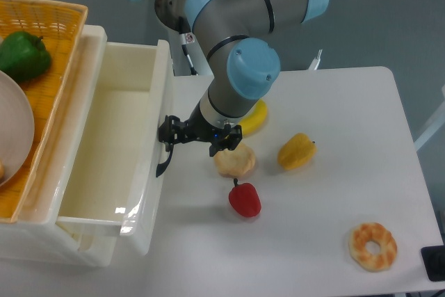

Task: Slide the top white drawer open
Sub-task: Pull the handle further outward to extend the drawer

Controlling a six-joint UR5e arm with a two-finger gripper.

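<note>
The top white drawer (111, 151) stands pulled out of the cabinet, its deep cream tray empty. Its curved black handle (164, 161) runs down the front face. My gripper (167, 138) is at the upper end of that handle, its black fingers wide open. The arm reaches in from the upper right, and the wrist hides part of the gripper body.
A yellow wicker basket (52, 46) on the cabinet top holds a green pepper (22, 57) and a white plate (14, 126). On the table lie a bread roll (234, 161), red pepper (244, 199), yellow pepper (296, 151), banana (253, 119) and a doughnut (373, 245).
</note>
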